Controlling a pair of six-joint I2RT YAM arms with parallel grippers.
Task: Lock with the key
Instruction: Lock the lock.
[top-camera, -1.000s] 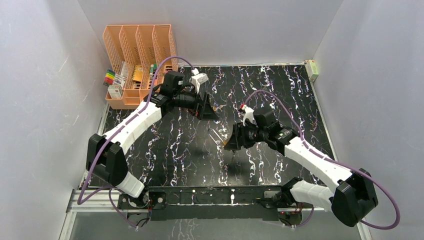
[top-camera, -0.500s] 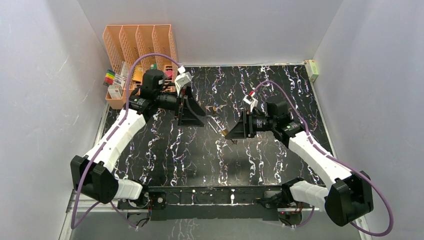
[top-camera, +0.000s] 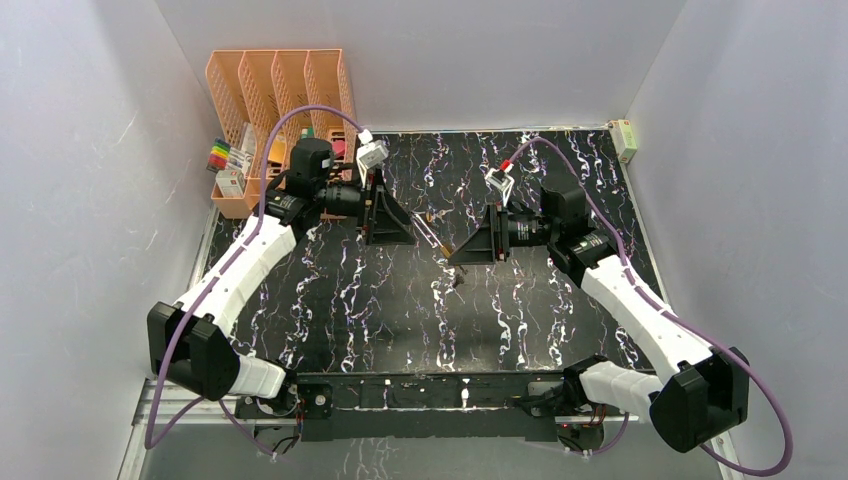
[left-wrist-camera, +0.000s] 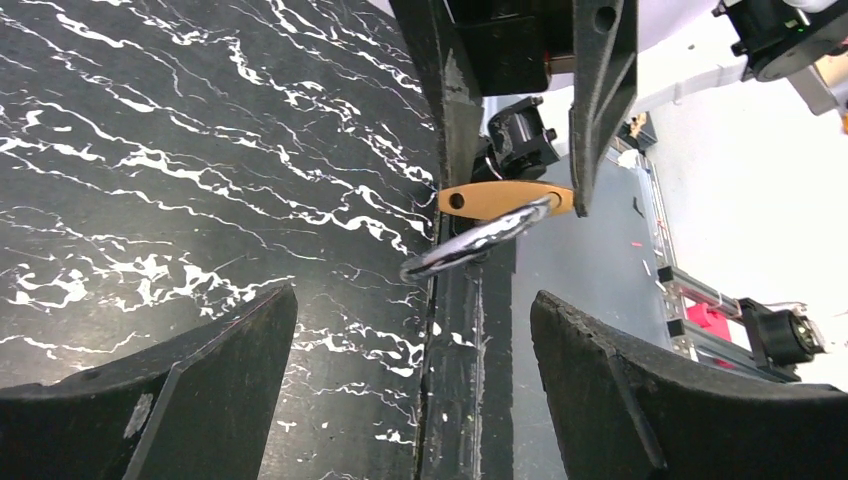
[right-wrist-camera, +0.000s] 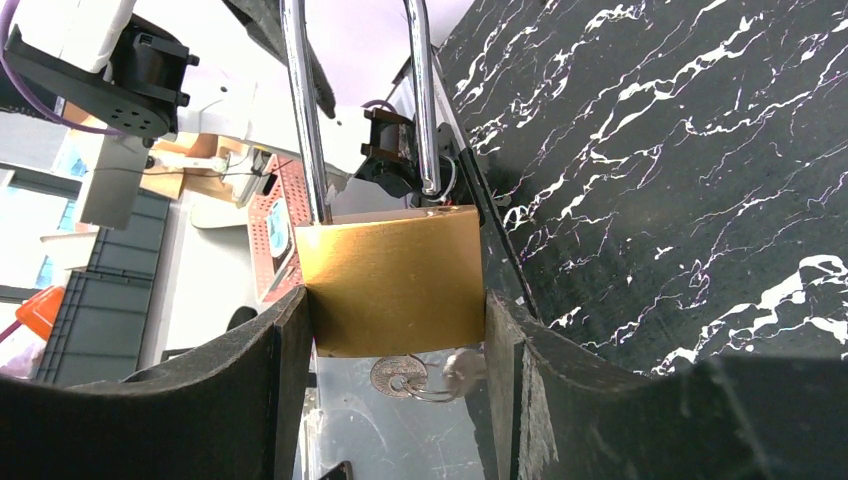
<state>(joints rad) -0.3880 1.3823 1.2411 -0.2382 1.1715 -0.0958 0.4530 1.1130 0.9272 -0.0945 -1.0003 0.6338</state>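
Right wrist: right hand (right-wrist-camera: 395, 312) grasps brass padlock (right-wrist-camera: 385, 265), key (right-wrist-camera: 395, 377) dangling beneath; released left hand (left-wrist-camera: 412, 300) opposite could nudge the shackle (right-wrist-camera: 300, 120), pushing it shut.

Grey walls (top-camera: 420, 60), black marbled table (top-camera: 350, 320), orange racks (top-camera: 275, 85)

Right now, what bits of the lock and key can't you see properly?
- Key: right wrist view, blurry, partly behind the padlock's bottom edge.
- Shackle top: right wrist view, cut off by the upper edge.
- Keyhole: no view shows it.
- Padlock in the top view: too small to tell if it's latched.
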